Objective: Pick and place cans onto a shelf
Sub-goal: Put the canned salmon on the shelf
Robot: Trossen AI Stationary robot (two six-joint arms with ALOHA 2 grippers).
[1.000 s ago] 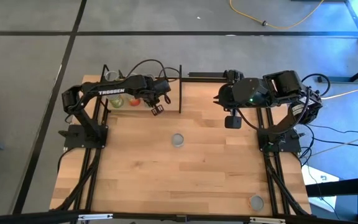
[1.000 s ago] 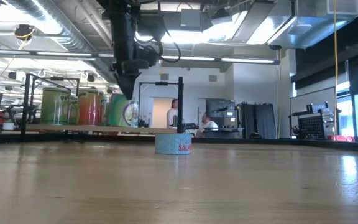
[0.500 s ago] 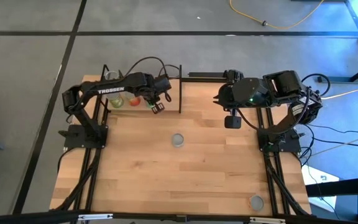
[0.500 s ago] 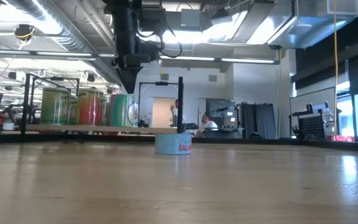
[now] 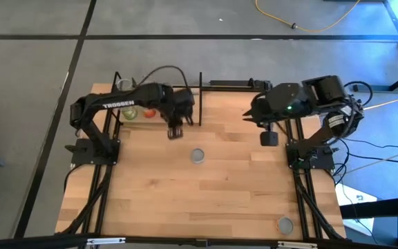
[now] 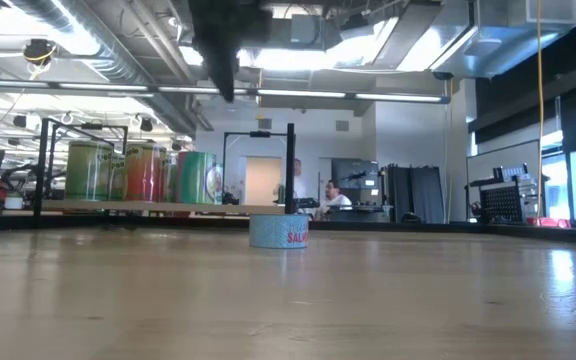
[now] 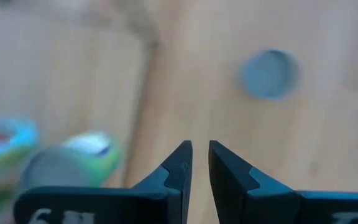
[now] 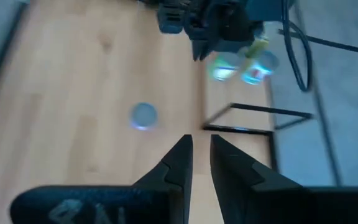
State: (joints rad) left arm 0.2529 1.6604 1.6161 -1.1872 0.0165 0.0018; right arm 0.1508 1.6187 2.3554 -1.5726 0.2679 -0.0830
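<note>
The shelf (image 5: 185, 104) stands at the table's far left, a light board in a black rod frame. Three cans stand upright on it in the low view: green (image 6: 88, 170), red-orange (image 6: 143, 172) and green (image 6: 196, 177). A grey-blue can (image 5: 197, 155) rests on its base at mid-table, and it also shows in the low view (image 6: 279, 231). Another can (image 5: 284, 225) sits near the front right. My left gripper (image 5: 175, 130) is shut and empty, just off the shelf's near edge. My right gripper (image 5: 268, 138) is shut and empty above the table's far right.
The shelf's black upright posts (image 5: 200, 97) stand next to my left gripper. The shelf frame (image 8: 253, 118) and my left arm (image 8: 216, 25) show in the right wrist view. Bare wood lies between the two loose cans. People stand far behind the table (image 6: 328, 195).
My left gripper has moved away from the green can on the shelf. The can, tilted a second ago, now stands upright. The gripper has risen and drawn back off the shelf toward the table's near edge. My right arm has shifted slightly toward the right edge.
</note>
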